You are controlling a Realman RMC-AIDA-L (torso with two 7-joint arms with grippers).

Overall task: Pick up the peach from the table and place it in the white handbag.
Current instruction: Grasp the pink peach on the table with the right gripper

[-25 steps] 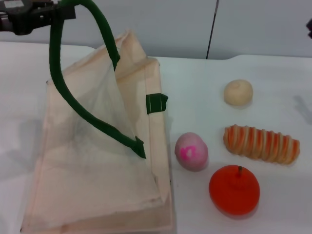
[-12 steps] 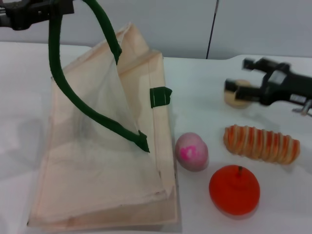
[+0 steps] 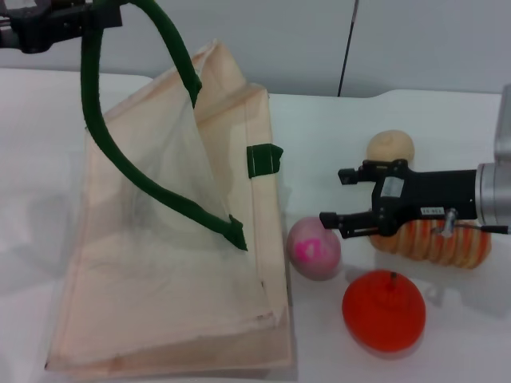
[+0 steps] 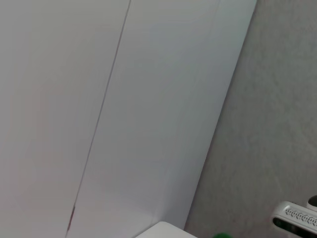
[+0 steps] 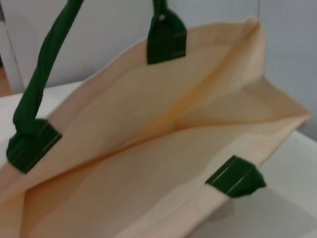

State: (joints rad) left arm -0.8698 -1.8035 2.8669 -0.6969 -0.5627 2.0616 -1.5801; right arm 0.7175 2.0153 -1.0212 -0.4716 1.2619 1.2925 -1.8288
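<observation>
Peach (image 3: 314,248) sat on worktop (image 3: 447,128) just beside white handbag (image 3: 160,263). Looked light, smooth, rollable; squeeze its middle gently. Right gripper (image 3: 339,196) spread wide, empty, just above. Left gripper (image 3: 60,17) clamped on green handle (image 3: 96,128).

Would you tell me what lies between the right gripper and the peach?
Nothing: in the head view, only bare table separates the open right gripper from the peach.
</observation>
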